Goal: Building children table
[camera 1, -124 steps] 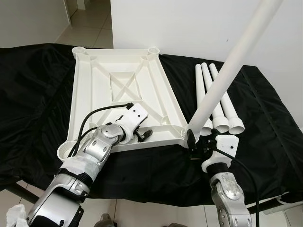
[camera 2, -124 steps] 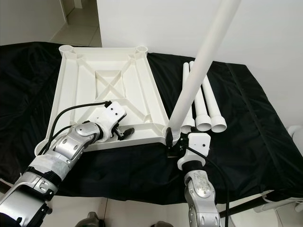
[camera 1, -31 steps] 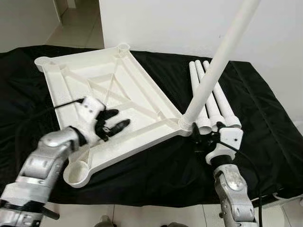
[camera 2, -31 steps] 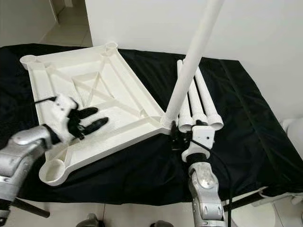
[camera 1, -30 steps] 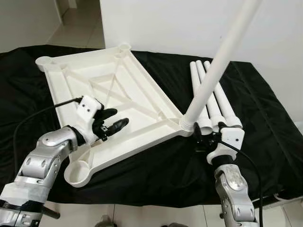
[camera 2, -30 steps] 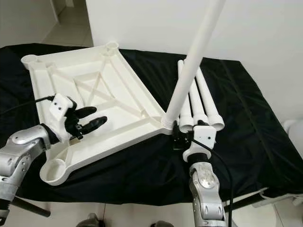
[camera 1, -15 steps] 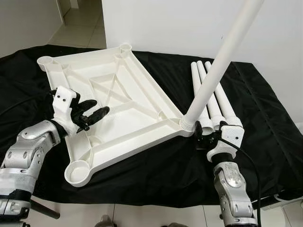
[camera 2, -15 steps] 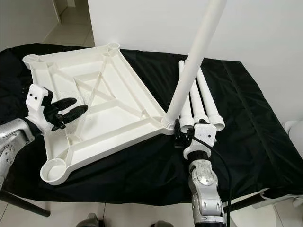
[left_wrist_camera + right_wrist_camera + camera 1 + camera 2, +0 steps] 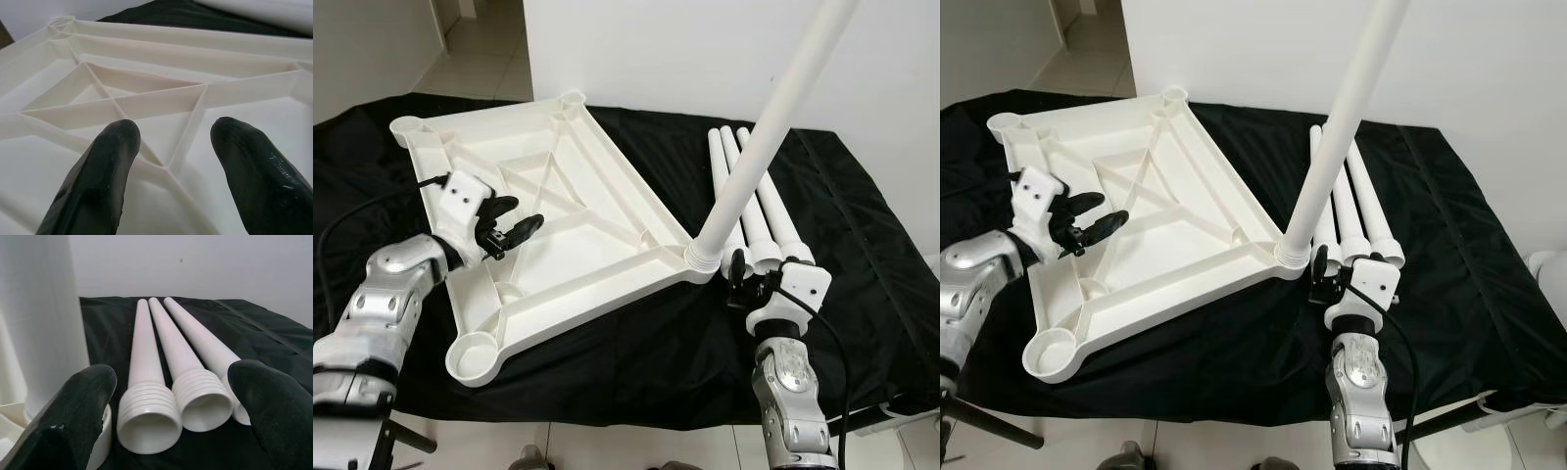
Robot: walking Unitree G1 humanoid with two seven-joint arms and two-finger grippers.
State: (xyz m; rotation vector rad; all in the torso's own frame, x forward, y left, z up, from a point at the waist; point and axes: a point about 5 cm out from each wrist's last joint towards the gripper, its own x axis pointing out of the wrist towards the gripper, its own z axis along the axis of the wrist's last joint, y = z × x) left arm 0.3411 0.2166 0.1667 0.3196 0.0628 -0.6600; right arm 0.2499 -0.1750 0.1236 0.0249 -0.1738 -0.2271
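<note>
The white tabletop (image 9: 558, 196) lies upside down and askew on the black cloth, ribs and corner sockets facing up. One white leg (image 9: 769, 137) stands tilted in its near right corner socket (image 9: 700, 258). Three loose legs (image 9: 754, 211) lie side by side to the right, seen again in the right wrist view (image 9: 161, 382). My left gripper (image 9: 517, 215) hovers open over the tabletop's left ribs (image 9: 161, 103), holding nothing. My right gripper (image 9: 737, 277) is open just right of the standing leg's base (image 9: 44, 333), its fingers (image 9: 73, 416) apart and empty.
Black cloth (image 9: 862, 255) covers the whole work surface, with bare cloth at the far right and along the front edge. A white wall rises behind. Tiled floor (image 9: 480, 59) and a doorway lie at the back left.
The tabletop has been turned askew since four seconds ago. In the last half second my left gripper shifted inward over the ribs; my right gripper drew slightly back from the leg's base.
</note>
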